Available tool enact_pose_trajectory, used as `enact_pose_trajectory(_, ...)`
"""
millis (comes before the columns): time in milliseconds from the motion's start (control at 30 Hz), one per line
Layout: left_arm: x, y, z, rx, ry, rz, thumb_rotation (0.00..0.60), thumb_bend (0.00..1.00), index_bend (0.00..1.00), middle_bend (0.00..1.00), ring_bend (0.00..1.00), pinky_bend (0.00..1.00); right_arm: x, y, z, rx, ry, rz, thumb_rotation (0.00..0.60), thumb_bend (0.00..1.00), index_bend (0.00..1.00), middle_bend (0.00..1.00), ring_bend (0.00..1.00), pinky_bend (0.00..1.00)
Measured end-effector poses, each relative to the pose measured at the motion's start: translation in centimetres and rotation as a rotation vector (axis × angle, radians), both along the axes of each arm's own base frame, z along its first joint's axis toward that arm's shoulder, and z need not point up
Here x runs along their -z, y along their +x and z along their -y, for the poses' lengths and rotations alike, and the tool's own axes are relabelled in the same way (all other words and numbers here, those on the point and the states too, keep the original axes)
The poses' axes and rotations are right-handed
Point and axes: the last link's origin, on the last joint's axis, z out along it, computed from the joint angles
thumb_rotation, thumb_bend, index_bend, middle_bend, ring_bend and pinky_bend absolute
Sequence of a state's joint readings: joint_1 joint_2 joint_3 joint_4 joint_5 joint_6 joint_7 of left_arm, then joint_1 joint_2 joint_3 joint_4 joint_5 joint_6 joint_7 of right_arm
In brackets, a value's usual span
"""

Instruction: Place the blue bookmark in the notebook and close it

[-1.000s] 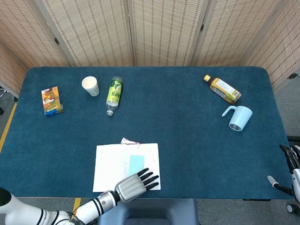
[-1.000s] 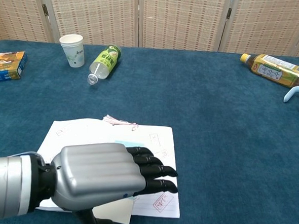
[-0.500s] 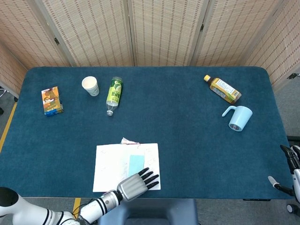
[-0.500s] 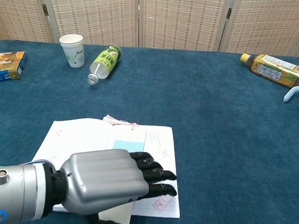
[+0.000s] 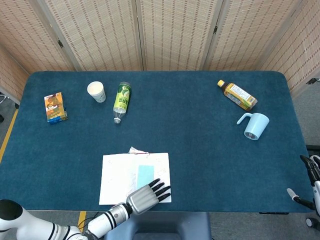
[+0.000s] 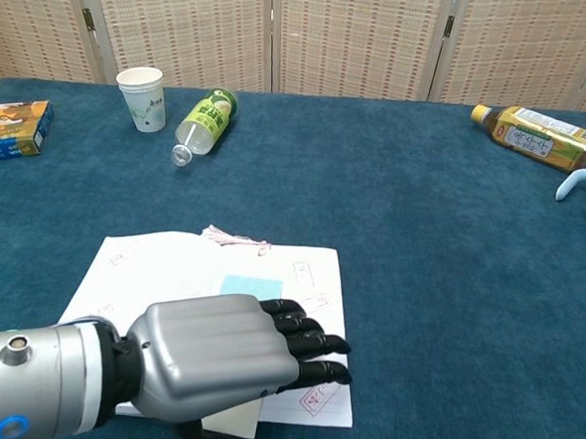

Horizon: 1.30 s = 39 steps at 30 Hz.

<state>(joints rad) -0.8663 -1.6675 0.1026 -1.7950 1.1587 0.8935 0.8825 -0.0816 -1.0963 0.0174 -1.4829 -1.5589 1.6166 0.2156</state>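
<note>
- Left hand (image 6: 230,360) is sliding back toward the near tabletop edge compared with a second ago, uncovering more of the blue bookmark (image 5: 145,175); nothing else is shifting.
- Left hand is hovering flat over the near-right part of the open notebook (image 5: 116,175), fingers (image 6: 310,342) stretched out side by side, holding nothing; cannot tell if it is touching the page.
- Blue bookmark is lying flat on the right-hand page, partly under the hand, so the placing looks done and the closing is not.
- Risk: a cream piece is sticking out under the palm at the near edge in the chest view; the retreating hand could be dragging it, creasing the page or pulling the whole notebook toward the tabletop (image 5: 200,165) edge.
- Risk: flipping the cover quickly could be sliding the loose bookmark off the page or leaving it sticking out.
- Risk: the pink-white scrap (image 6: 234,240) at the notebook's far edge could be getting caught in the fold.
- Right hand (image 5: 311,176) is hanging off the far right edge, mostly cut off; cannot tell its state, and it is too far off to steady the notebook.
</note>
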Motion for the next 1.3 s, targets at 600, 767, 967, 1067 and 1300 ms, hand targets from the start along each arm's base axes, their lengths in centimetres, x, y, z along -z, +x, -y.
enact_pose_trajectory(600,0.5,0.8,-1.2,-0.044,0.017,0.018,0.6,0.32,0.09,0.0,0.0,0.08,0.0,0.0,0.1,0.0,0.001,0.0,0.6,0.11,0.04,0.13,0.04,0.12)
enact_pose_trajectory(767,0.1,0.6,-1.1,-0.044,0.008,0.008,0.6,0.32,0.09,0.0,0.0,0.08,0.1,0.0,0.1,0.001,0.003,0.001,0.6,0.11,0.04,0.13,0.04,0.12)
enact_pose_trajectory(967,-1.6,0.7,-0.6,-0.05,-0.017,0.025,0.6,0.32,0.1,0.0,0.0,0.08,0.0,-0.1,0.1,0.0,0.0,0.001,0.6,0.11,0.04,0.13,0.04,0.12)
enact_pose_trajectory(1067,-2.9,0.8,-0.9,-0.061,-0.021,0.052,0.6,0.32,0.14,0.0,0.0,0.09,0.0,-0.1,0.0,0.001,-0.001,0.002,0.6,0.11,0.04,0.13,0.04,0.12)
enact_pose_trajectory(1300,-4.7,1.7,-2.4,-0.126,-0.032,0.16,0.492,0.47,0.26,0.0,0.0,0.08,0.0,-0.2,-0.1,0.001,-0.004,0.004,0.6,0.11,0.04,0.13,0.04,0.12)
